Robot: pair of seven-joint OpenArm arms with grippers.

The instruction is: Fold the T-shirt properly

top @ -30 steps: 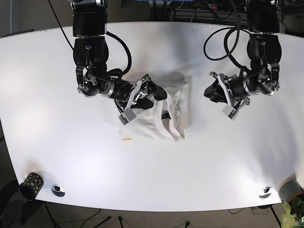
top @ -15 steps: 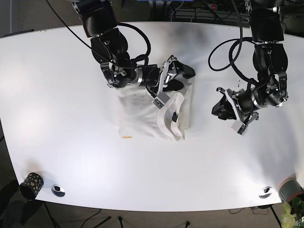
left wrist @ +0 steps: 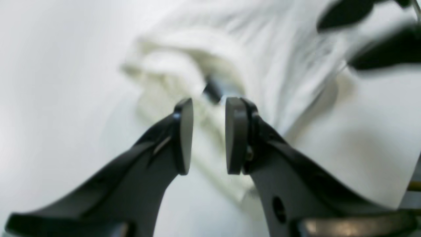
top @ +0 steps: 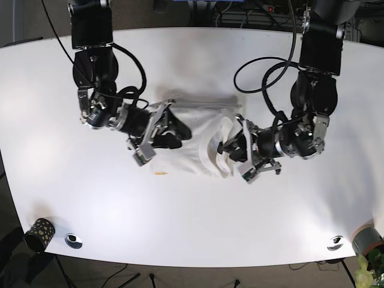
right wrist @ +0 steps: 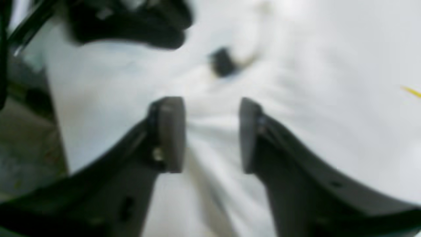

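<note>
The white T-shirt point(top: 193, 155) lies partly folded mid-table, its ribbed collar point(top: 217, 150) bunched on the right side. My left gripper point(top: 231, 146) is well above that collar edge; in the left wrist view it point(left wrist: 209, 135) stands nearly shut, the collar point(left wrist: 171, 65) and a dark label point(left wrist: 212, 92) just beyond its pads. My right gripper point(top: 179, 131) rests over the shirt's left half. Seen from the right wrist, it point(right wrist: 210, 135) is open above creased T-shirt fabric point(right wrist: 296, 82). Neither gripper holds anything.
The white table point(top: 270, 60) carries a small yellow scrap point(top: 159, 174) just below the shirt. A dotted dark cup point(top: 39, 233) and a metal disc point(top: 73, 240) sit at the front left. Another disc point(top: 335, 243) and a grey cup point(top: 366, 239) stand front right.
My left arm has swung in from the right side of the table to the shirt's collar edge. My right arm has risen a little over the shirt's left half.
</note>
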